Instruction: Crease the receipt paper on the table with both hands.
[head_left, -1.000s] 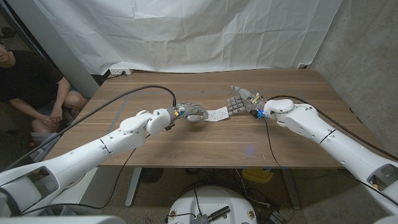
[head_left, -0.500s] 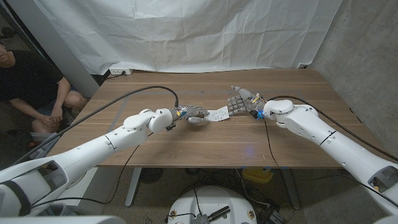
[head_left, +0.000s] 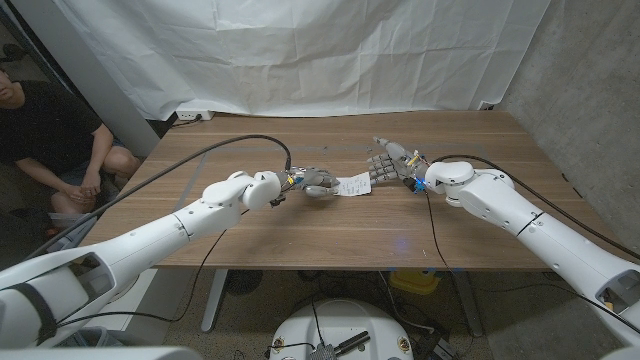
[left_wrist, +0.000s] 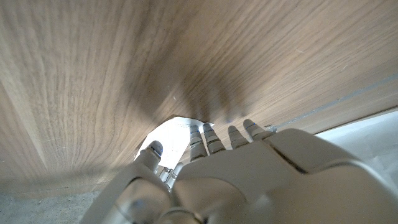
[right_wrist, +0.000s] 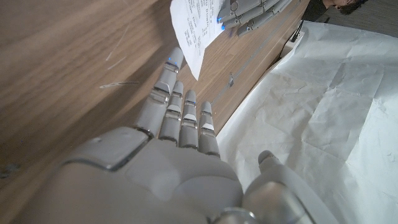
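A person (head_left: 45, 125) in a dark shirt sits off the desk's (head_left: 330, 225) 9 o'clock edge. The left hand (head_left: 313, 183) lies near the desk's centre, its fingers (left_wrist: 208, 138) down on the receipt's (head_left: 352, 185) end at 9 o'clock; whether they pinch the paper or only press on it I cannot tell. The receipt lies on the wood just past the centre toward 12 o'clock, between the two hands. In the right wrist view its printed face shows with the left hand's fingertips (right_wrist: 245, 15) on it. The right hand (head_left: 384, 163) sits at the receipt's 3 o'clock side, released, fingers (right_wrist: 180, 118) straight and together, pointing at the paper, their tips just beside its edge. A white cloth (head_left: 300, 50) hangs beyond 12 o'clock.
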